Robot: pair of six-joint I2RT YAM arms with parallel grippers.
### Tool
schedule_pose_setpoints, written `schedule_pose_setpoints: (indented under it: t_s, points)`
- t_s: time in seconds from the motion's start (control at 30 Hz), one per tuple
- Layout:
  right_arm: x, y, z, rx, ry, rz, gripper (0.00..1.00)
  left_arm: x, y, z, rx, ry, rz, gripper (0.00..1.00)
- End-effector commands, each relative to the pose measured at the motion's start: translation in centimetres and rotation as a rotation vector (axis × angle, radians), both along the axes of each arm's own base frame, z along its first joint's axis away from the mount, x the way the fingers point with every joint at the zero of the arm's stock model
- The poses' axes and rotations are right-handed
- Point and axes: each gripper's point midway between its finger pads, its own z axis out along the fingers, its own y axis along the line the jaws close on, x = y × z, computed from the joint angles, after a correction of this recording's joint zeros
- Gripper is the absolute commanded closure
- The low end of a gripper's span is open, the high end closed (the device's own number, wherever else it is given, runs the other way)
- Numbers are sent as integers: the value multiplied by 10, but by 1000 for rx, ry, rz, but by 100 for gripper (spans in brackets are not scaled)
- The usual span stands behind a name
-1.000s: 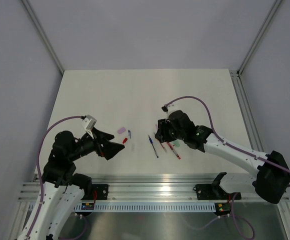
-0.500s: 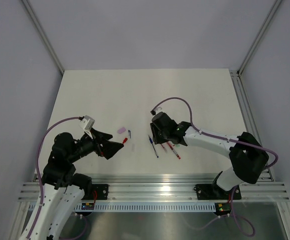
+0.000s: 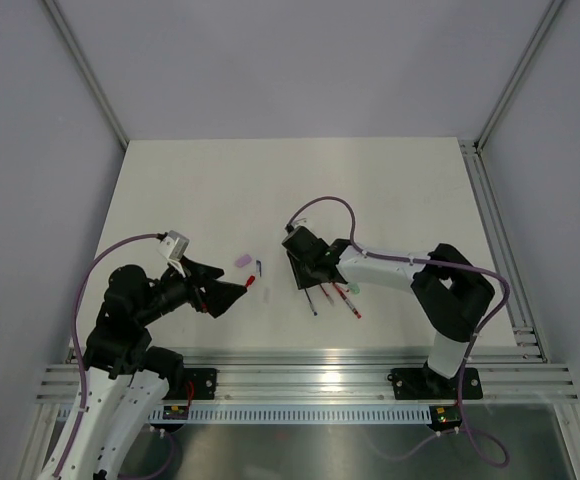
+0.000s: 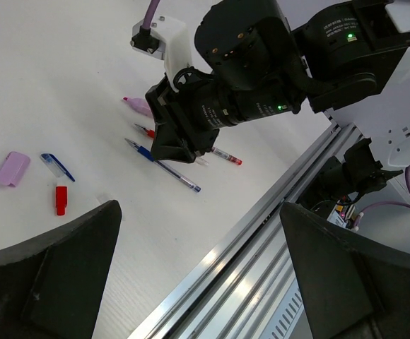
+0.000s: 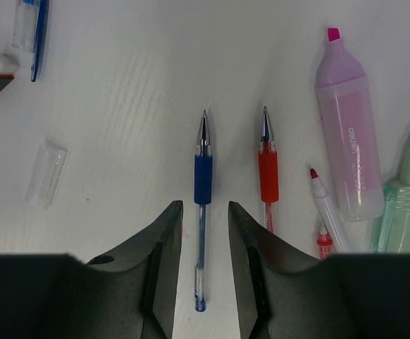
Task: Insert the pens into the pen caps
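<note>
No pen is seen capped yet. The blue pen [image 5: 203, 176] is laid on the tabletop [image 5: 134, 85], straddled but not gripped by the open right tool [image 5: 203, 212]; the left tool [image 4: 198, 212] is held open and empty near the red cap [image 4: 60, 200].

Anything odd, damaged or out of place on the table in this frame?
Nothing stands out. The pens lie uncapped, roughly parallel in a row, none visibly broken. The pen caps lie loose off to one side of them. The right gripper hangs open with the blue pen between its fingers.
</note>
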Motion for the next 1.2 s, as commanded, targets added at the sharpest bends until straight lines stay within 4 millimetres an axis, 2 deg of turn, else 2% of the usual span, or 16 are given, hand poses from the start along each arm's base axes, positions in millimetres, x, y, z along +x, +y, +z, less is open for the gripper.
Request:
schedule_pose_setpoints:
  t_s: [0.0,0.27,0.43,0.47,0.5,0.63,0.77,0.8,0.83,0.87,0.93,0.97,1.0,1.03,1.07,1.17]
  points:
    - [16,10,10,-5,-59,-24,61,4,0,8,-12,-32,11,2]
    - [21,14,-8,-39,-39,-24,62,4,-1,6,-11,-23,6,4]
    - [18,13,-22,-61,-14,-30,69,4,0,7,-11,-29,11,7]
    - [18,11,-23,-64,-11,-35,73,4,0,6,-10,-27,7,7]
    - [18,10,-24,-71,-12,-37,83,4,-1,6,-12,-26,5,8]
    - [18,12,-18,-55,-20,-43,98,3,0,8,-14,-35,6,12]
    - [30,18,27,37,-119,-66,100,3,-2,6,-13,-24,-6,16]
    - [33,21,52,90,-160,-74,100,3,-3,6,-16,-21,-8,17]
    - [35,26,67,144,-186,-79,100,3,-3,5,-17,-18,-11,19]
    - [36,29,99,226,-231,-80,100,3,-4,5,-19,-15,-18,20]
    - [35,39,135,371,-286,-82,100,4,-6,2,-21,4,-28,21]
    - [30,41,169,476,-320,-73,100,3,-8,2,-24,9,-44,23]
    - [24,41,176,528,-325,-64,100,3,-10,-1,-24,24,-54,23]
    - [21,50,200,640,-344,-55,100,3,-11,-2,-25,30,-61,24]
    - [18,51,228,732,-378,-50,100,1,-12,-2,-29,35,-74,23]
    - [3,59,267,896,-397,-27,100,1,-14,-2,-36,35,-82,24]
